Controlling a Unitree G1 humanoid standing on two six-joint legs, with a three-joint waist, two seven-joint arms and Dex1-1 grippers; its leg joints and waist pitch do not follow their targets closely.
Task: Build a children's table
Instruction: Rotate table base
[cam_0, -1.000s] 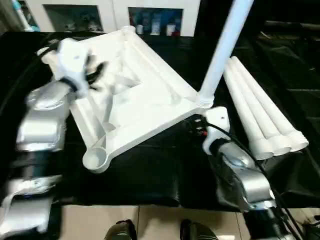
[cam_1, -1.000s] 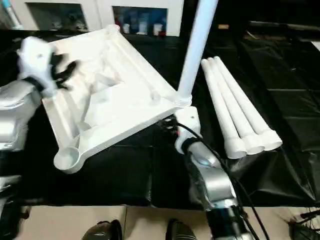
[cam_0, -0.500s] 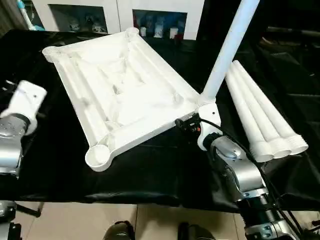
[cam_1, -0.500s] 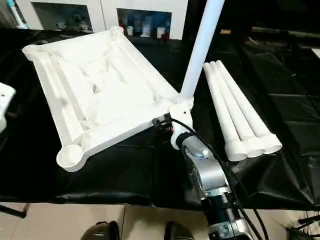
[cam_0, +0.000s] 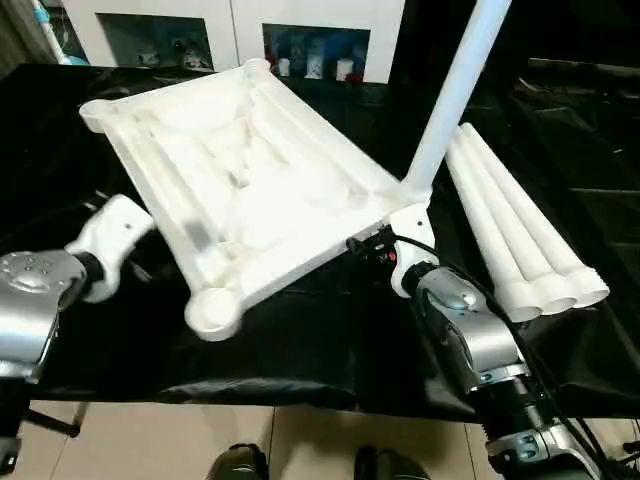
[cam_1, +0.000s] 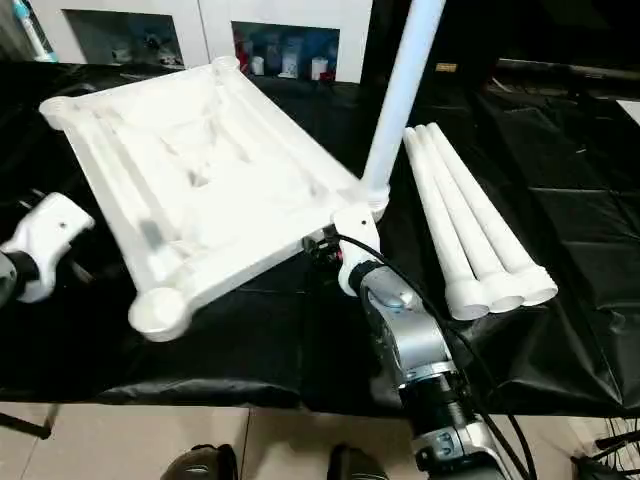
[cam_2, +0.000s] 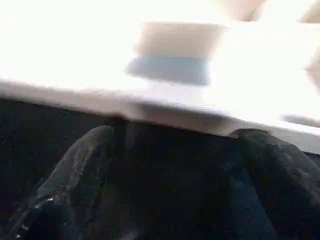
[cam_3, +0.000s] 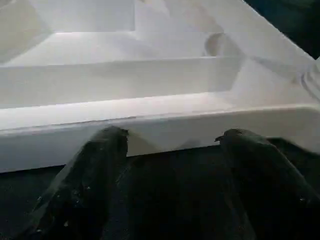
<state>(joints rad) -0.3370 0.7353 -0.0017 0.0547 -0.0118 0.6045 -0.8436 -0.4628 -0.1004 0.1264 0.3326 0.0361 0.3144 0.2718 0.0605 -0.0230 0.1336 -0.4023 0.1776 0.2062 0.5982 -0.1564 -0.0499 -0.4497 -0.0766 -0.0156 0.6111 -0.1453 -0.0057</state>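
White ribbed plastic tabletop (cam_0: 250, 180), rounded sockets

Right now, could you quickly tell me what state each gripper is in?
Left gripper: open, holding nothing, facing the edge of the table top.
Right gripper: closed, holding the table top's rim near the upright leg.

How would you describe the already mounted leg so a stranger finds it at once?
Find the white tabletop lying ribs-up on the black cloth. At its corner nearest the right end effector, one leg stands upright in its socket; the three others lie beside it.
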